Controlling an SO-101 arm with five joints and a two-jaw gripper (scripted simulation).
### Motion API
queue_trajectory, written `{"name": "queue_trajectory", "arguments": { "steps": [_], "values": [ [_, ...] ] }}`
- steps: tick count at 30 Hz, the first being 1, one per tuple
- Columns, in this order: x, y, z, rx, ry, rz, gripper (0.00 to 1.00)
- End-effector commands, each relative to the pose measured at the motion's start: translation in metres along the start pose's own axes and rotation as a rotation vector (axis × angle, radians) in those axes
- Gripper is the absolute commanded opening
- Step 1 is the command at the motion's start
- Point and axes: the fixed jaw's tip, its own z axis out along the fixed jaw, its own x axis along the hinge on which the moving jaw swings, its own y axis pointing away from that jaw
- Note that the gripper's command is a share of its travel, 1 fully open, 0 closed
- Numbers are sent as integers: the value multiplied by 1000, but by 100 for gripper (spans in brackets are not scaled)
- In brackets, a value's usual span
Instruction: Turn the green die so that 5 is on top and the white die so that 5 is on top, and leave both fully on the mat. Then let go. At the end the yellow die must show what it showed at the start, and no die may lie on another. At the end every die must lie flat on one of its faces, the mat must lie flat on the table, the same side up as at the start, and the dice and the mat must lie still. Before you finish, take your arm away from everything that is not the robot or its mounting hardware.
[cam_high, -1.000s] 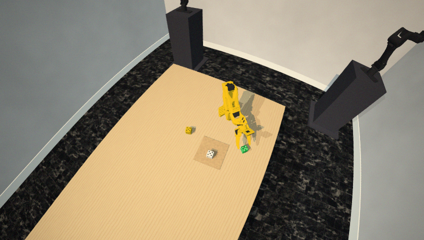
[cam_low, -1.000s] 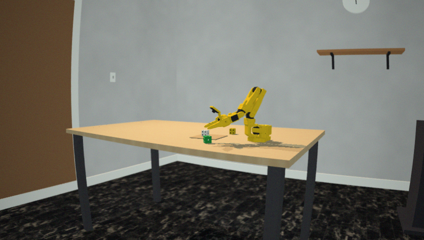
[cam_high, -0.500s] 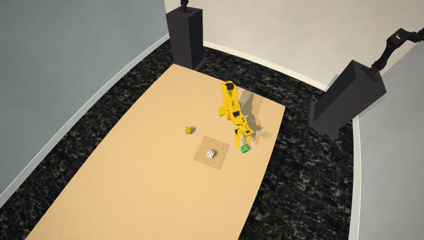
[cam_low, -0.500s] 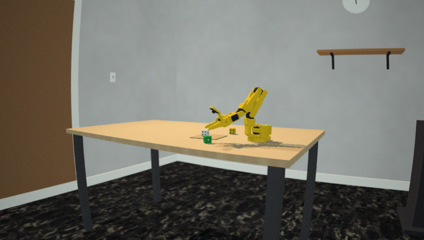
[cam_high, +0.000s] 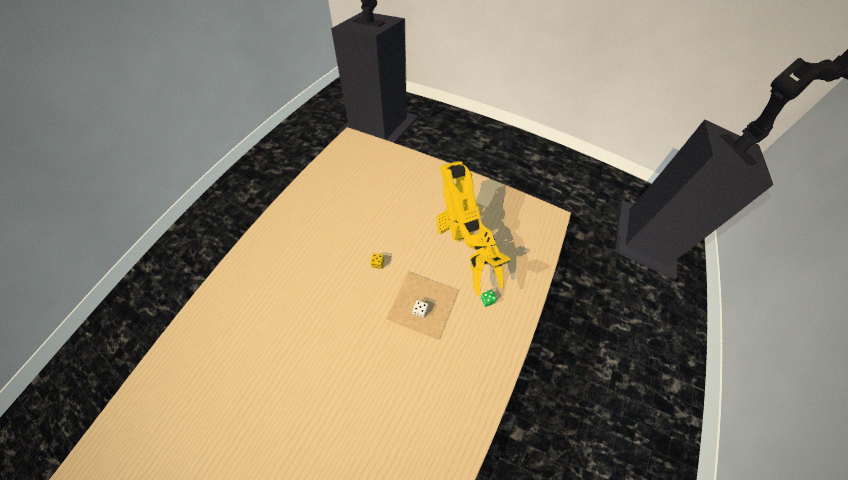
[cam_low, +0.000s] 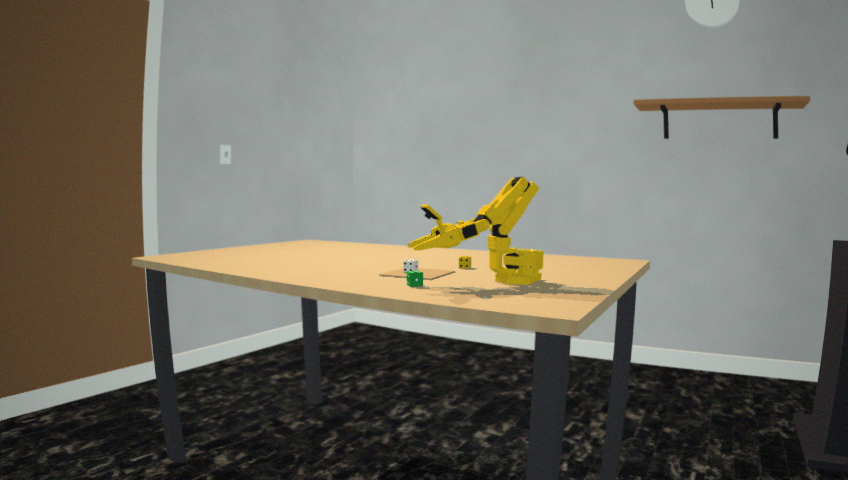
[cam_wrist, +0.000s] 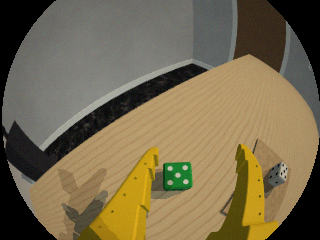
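Note:
The green die (cam_high: 488, 297) lies flat on the bare table just right of the brown mat (cam_high: 437, 315), off it. In the wrist view the green die (cam_wrist: 178, 175) turns a five-pip face toward the camera. The white die (cam_high: 420, 308) lies flat near the middle of the mat. The yellow die (cam_high: 377, 260) lies on the table to the left, behind the mat. My gripper (cam_high: 489, 284) hangs above the green die, clear of it, with its fingers apart and nothing between them (cam_wrist: 198, 151).
The table's right edge runs close beyond the green die. The arm's base (cam_low: 516, 266) stands at the back right of the table. Two dark pedestals carrying black robot arms rise from the floor beside the table.

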Motion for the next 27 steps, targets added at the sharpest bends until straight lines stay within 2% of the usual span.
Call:
{"name": "queue_trajectory", "arguments": {
  "steps": [1, 2, 4, 10, 14, 27],
  "values": [
    [-35, -1, -5, 6, -160, -7, 35],
    [-41, -1, -7, 6, -192, -7, 35],
    [-41, -1, -7, 6, -192, -7, 35],
    [-73, -1, -21, 5, -360, -8, 35],
    [-84, -1, -28, 4, -424, -8, 35],
    [-88, -1, -29, 4, -436, -8, 35]
  ]
}}
